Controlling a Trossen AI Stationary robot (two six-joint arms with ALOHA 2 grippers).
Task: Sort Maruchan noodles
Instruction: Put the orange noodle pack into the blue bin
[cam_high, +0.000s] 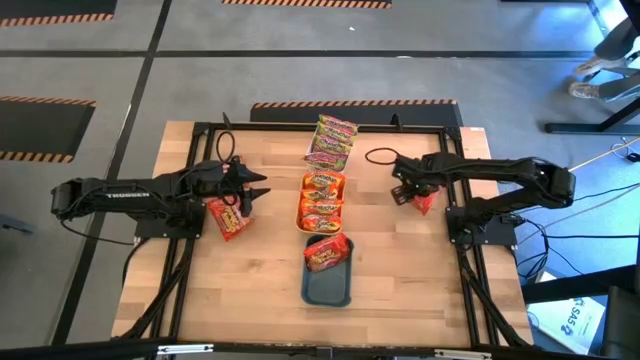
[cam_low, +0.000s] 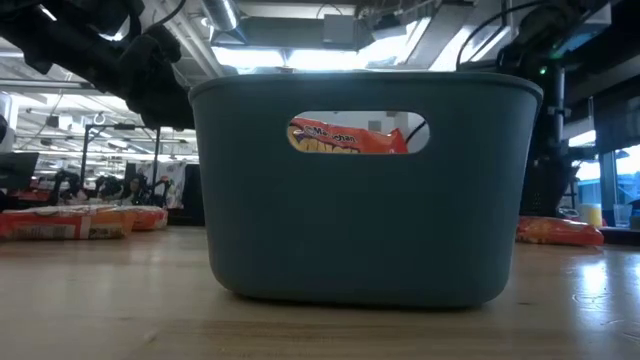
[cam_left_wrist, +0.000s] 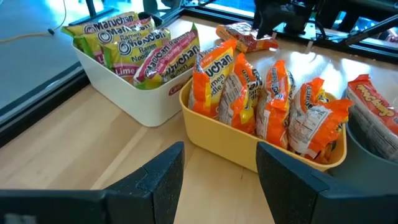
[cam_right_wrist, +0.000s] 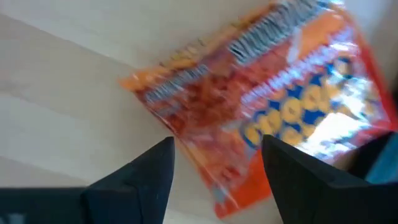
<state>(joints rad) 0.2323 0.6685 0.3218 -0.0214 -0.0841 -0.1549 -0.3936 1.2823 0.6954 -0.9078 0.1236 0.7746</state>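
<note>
A: What surface, what room?

B: A pale wooden table (cam_high: 390, 270) on a grey floor marked with hazard-striped tape; the level camera sees a lit workshop beyond.

A: Nearest first?

B: One teal tray (cam_high: 327, 280) holding one red packet (cam_high: 326, 252); through its handle slot one red packet (cam_low: 355, 137) shows. Behind it one yellow tray (cam_left_wrist: 249, 144) with orange packets (cam_left_wrist: 267, 99) standing on edge, then one white tray (cam_left_wrist: 130, 93) with green-pink packets (cam_left_wrist: 140, 43). Three trays in a row.

A: Loose noodles?

B: Two spots: red packets (cam_high: 228, 217) lying just beside the left gripper (cam_high: 258, 190), and one red packet (cam_right_wrist: 261, 106) flat on the wood under the right gripper (cam_right_wrist: 217, 162).

A: The claws?

B: The left gripper's fingers (cam_left_wrist: 165, 168) stand apart, empty, facing the yellow tray. The right gripper's fingers (cam_right_wrist: 155, 165) stand apart above its packet, not clamping it.
</note>
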